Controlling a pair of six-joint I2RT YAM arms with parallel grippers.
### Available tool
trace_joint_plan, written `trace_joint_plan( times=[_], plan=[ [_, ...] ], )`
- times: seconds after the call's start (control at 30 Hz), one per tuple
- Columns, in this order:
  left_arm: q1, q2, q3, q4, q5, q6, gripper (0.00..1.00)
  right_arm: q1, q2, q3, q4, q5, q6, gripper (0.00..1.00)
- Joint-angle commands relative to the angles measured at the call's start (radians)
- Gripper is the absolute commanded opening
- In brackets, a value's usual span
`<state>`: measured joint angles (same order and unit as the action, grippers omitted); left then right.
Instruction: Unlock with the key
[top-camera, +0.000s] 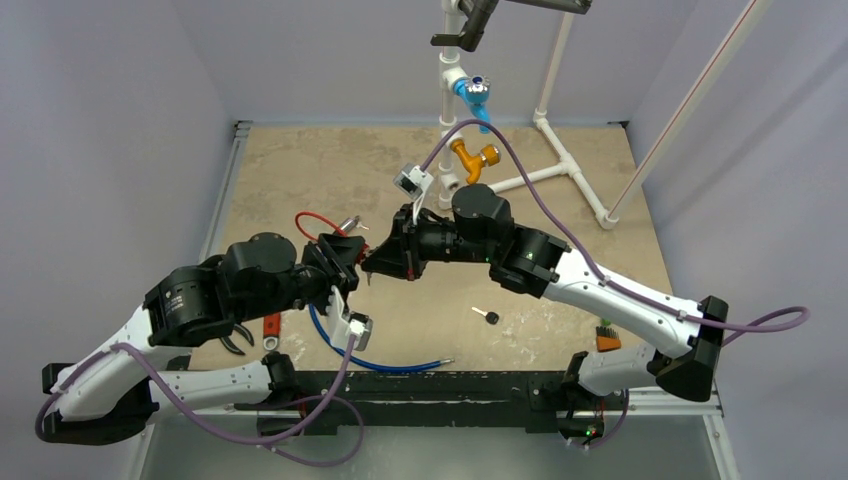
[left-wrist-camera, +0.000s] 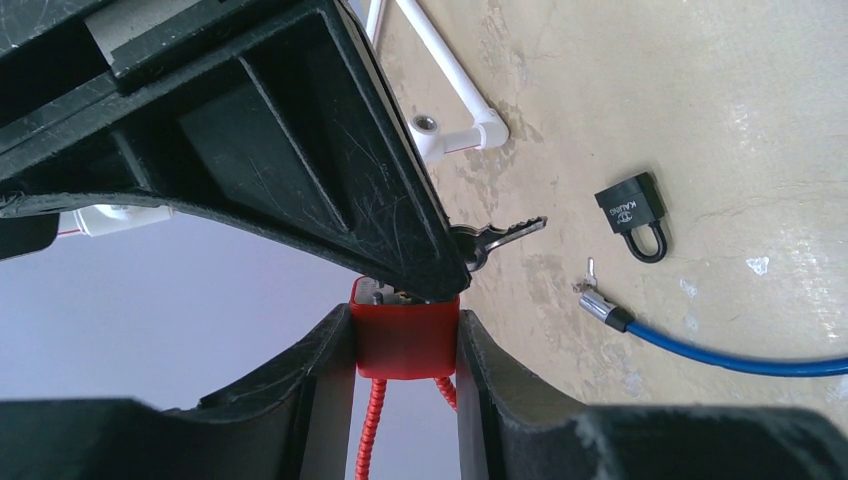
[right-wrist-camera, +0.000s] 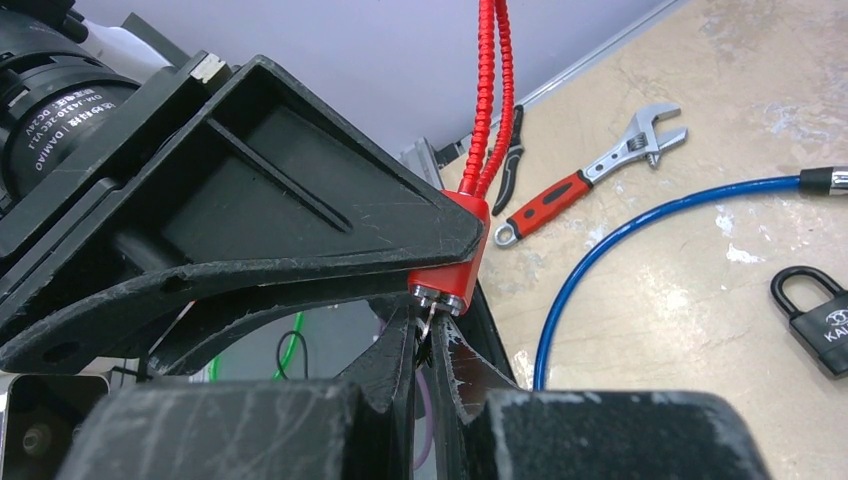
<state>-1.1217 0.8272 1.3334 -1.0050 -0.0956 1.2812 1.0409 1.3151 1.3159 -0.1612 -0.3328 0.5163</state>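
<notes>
A red cable lock (left-wrist-camera: 405, 338) with a red ribbed cable loop (top-camera: 313, 222) is clamped between my left gripper's (left-wrist-camera: 405, 322) two fingers and held above the table. My right gripper (right-wrist-camera: 428, 335) is shut on a thin metal key (right-wrist-camera: 428, 318), and the key's tip meets the lock's silver end face (right-wrist-camera: 443, 298). The two grippers meet tip to tip in the top view (top-camera: 362, 262). In the left wrist view a second key (left-wrist-camera: 505, 234) sticks out beside the right gripper's finger. How far the key sits in the lock is hidden.
On the table lie a black padlock (left-wrist-camera: 633, 210), a blue cable (left-wrist-camera: 740, 358), a red-handled wrench (right-wrist-camera: 585, 185), black pliers (right-wrist-camera: 511, 150) and a small black-headed key (top-camera: 487, 316). A white pipe frame (top-camera: 560, 150) with blue and orange valves stands at the back.
</notes>
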Motion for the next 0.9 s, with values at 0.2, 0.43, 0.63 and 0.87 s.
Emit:
trace_joint_plan(
  times=[0.2,0.43,0.63,0.87],
  plan=[
    [-0.030,-0.002,0.041,0.079,0.174,-0.050,0.00,-0.016,0.048,0.103,-0.057,0.176,-0.035,0.41],
    [-0.018,-0.022,-0.019,0.128,0.122,-0.064,0.00,-0.016,-0.028,0.085,-0.103,0.252,-0.028,0.53],
    [-0.006,-0.025,-0.022,0.155,0.105,-0.097,0.00,-0.009,-0.007,0.134,-0.198,0.321,-0.066,0.53],
    [0.002,-0.019,-0.023,0.163,0.103,-0.109,0.00,-0.006,-0.028,0.120,-0.157,0.310,-0.066,0.53]
  ],
)
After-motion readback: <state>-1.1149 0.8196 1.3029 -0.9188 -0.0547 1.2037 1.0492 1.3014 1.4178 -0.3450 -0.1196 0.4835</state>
